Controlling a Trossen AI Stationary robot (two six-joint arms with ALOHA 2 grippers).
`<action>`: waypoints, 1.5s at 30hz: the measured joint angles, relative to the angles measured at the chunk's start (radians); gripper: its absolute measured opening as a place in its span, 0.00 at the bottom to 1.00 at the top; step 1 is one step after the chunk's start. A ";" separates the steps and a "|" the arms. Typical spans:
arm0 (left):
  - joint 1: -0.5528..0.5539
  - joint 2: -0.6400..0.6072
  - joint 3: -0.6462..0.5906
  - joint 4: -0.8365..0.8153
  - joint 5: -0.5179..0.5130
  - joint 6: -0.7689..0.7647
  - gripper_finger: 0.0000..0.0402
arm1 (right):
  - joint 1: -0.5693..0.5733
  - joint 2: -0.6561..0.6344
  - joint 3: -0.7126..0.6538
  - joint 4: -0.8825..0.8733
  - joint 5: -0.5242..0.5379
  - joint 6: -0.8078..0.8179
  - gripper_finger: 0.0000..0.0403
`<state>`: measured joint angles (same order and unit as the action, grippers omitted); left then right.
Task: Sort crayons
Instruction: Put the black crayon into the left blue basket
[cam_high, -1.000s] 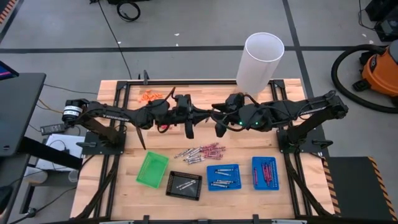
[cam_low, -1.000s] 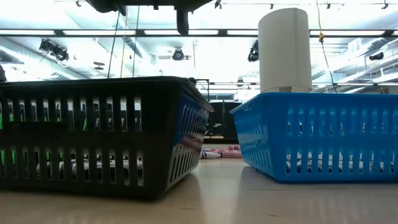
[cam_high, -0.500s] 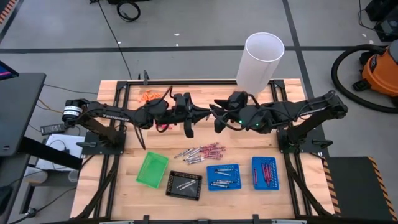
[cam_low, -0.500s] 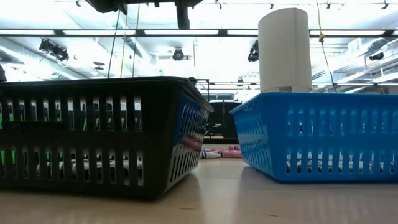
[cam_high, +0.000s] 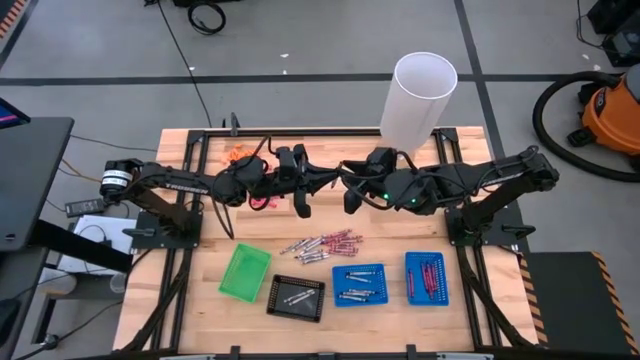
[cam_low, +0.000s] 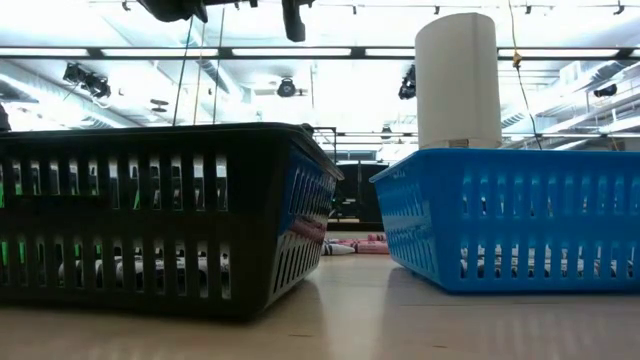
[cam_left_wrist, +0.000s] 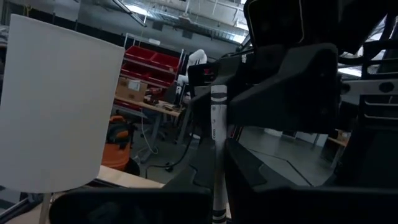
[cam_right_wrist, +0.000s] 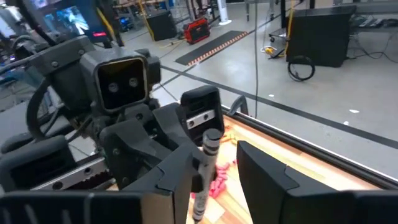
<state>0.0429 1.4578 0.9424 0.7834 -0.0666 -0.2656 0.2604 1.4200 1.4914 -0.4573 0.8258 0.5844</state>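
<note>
High over the table's middle my two grippers meet fingertip to fingertip. My left gripper (cam_high: 318, 183) is shut on a grey-white crayon (cam_left_wrist: 216, 149), which sticks out from its fingers toward my right gripper (cam_high: 345, 186). The right gripper (cam_right_wrist: 214, 180) is open, one finger on each side of that crayon (cam_right_wrist: 204, 168); whether a finger touches it I cannot tell. More crayons (cam_high: 325, 243), maroon and grey-white, lie in a loose heap on the table below, also seen in the low view (cam_low: 352, 243). My left gripper pinches the grey-white crayon by one end (cam_left_wrist: 217, 202) between its two fingers, whose dark bulk hides the exact place. The crayon runs on along the fingers and out past their tips, high above the table and clear of everything on it.
Along the near side stand a green tray (cam_high: 245, 272), a black tray (cam_high: 296, 296) and two blue trays (cam_high: 358, 284) (cam_high: 426, 278), three of them with crayons inside. Pink bits (cam_high: 262, 203) and orange bits (cam_high: 238, 154) lie far left. A tall white cylinder (cam_high: 420, 95) stands at the back.
My left gripper has tipped its fingers a little upward with the crayon, staying over the table's middle; in the low view its dark end has risen toward the picture's top. The heap and the trays have not moved.
</note>
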 joint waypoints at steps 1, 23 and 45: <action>0.000 0.000 0.000 0.000 0.000 0.000 0.04 | 0.000 0.001 0.000 0.002 -0.007 -0.006 0.31; 0.000 0.000 0.002 -0.023 -0.005 0.001 0.10 | -0.002 0.002 0.000 0.000 -0.031 -0.035 0.04; -0.104 0.000 0.002 -0.532 -0.009 -0.002 0.47 | 0.031 0.001 -0.019 -0.283 -0.178 0.202 0.07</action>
<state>-0.0607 1.4578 0.9440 0.2515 -0.0753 -0.2680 0.2918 1.4212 1.4719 -0.7406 0.6476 0.7861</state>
